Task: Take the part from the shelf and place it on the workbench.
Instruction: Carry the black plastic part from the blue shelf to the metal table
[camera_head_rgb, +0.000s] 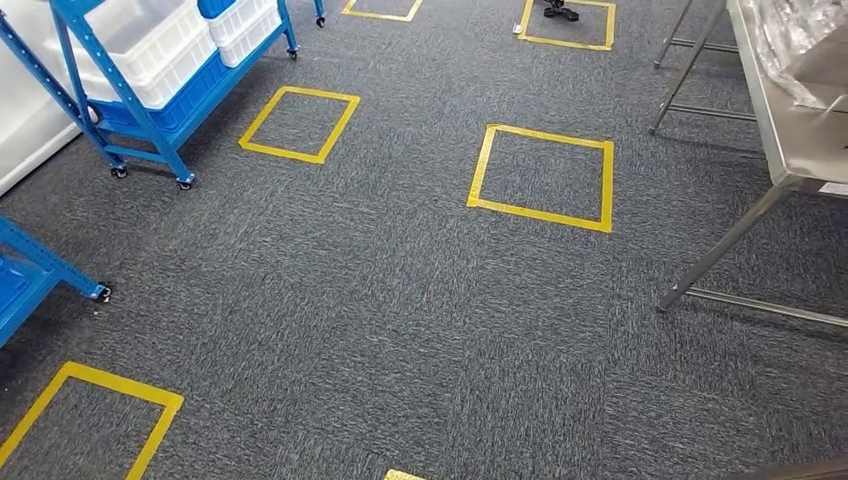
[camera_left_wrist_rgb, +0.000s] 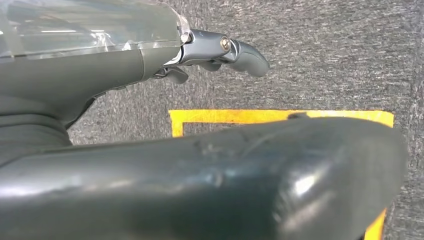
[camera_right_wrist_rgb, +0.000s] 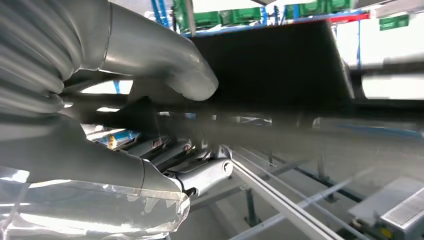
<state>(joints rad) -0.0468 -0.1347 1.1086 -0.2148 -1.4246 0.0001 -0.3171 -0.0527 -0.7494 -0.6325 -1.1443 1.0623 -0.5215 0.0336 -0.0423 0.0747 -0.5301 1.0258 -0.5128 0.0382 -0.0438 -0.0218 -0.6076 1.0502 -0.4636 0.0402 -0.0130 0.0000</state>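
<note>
In the right wrist view my right hand (camera_right_wrist_rgb: 165, 125) grips a flat black part (camera_right_wrist_rgb: 270, 65), thumb on one face and fingers under the other. The part's far end is blurred. In the left wrist view my left hand (camera_left_wrist_rgb: 210, 55) hangs over the grey carpet with its fingers extended and nothing in them. In the head view the blue shelf (camera_head_rgb: 130, 100) with white bins stands at the far left. The steel workbench (camera_head_rgb: 790, 140) is at the right edge.
Grey carpet with several yellow taped squares (camera_head_rgb: 542, 178) lies between shelf and workbench. A second blue rack corner (camera_head_rgb: 40, 270) juts in at the left. Crinkled clear plastic (camera_head_rgb: 800, 50) lies on the workbench. The bench's legs and crossbar (camera_head_rgb: 720, 250) reach onto the floor.
</note>
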